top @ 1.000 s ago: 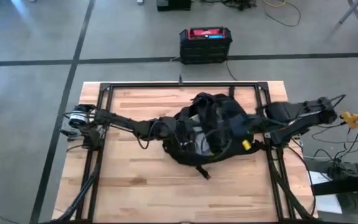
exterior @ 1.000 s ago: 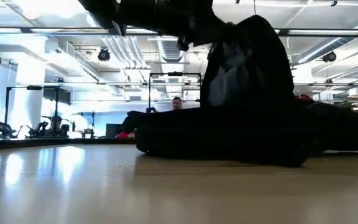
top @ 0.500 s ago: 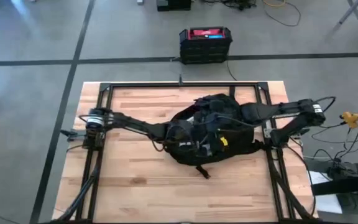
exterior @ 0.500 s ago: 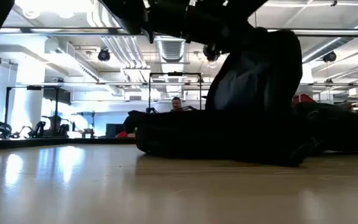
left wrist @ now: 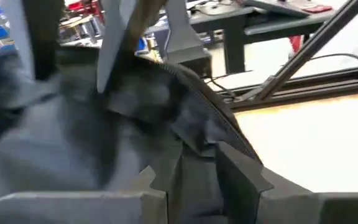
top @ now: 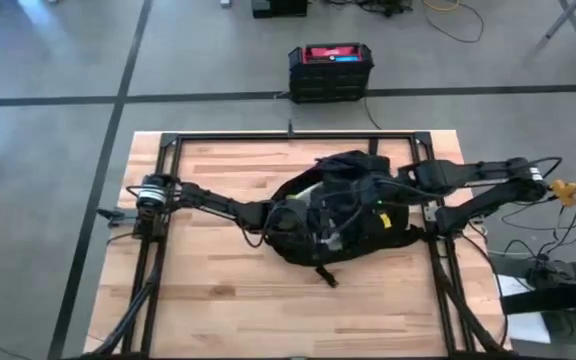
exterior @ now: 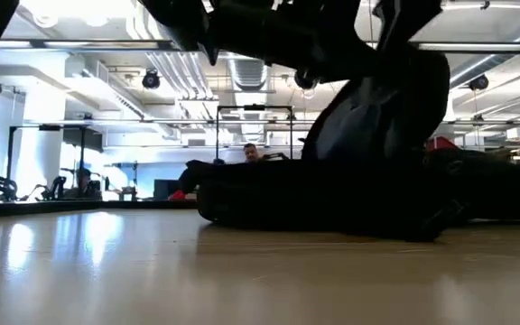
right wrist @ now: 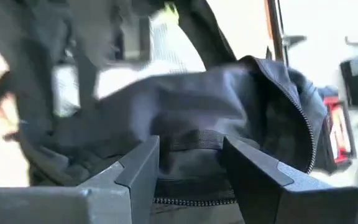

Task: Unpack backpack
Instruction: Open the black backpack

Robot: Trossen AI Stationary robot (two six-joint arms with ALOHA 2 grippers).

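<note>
At counter (top: 208, 300) centre, backpack (top: 343, 215) lies slumped, lower than second ago. Left gripper (top: 290, 218) at its near-left edge, right gripper (top: 386, 188) pulled back toward right; both fingers apart, fabric between. Opening being spread; nothing unpacked yet.

Both arms reach inward, left gripper (left wrist: 191, 180) & right gripper (right wrist: 191, 162) agape.

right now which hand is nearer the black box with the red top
Right. The right hand is over the backpack's middle-right part, nearer the box; the left hand is at its near-left edge.
</note>
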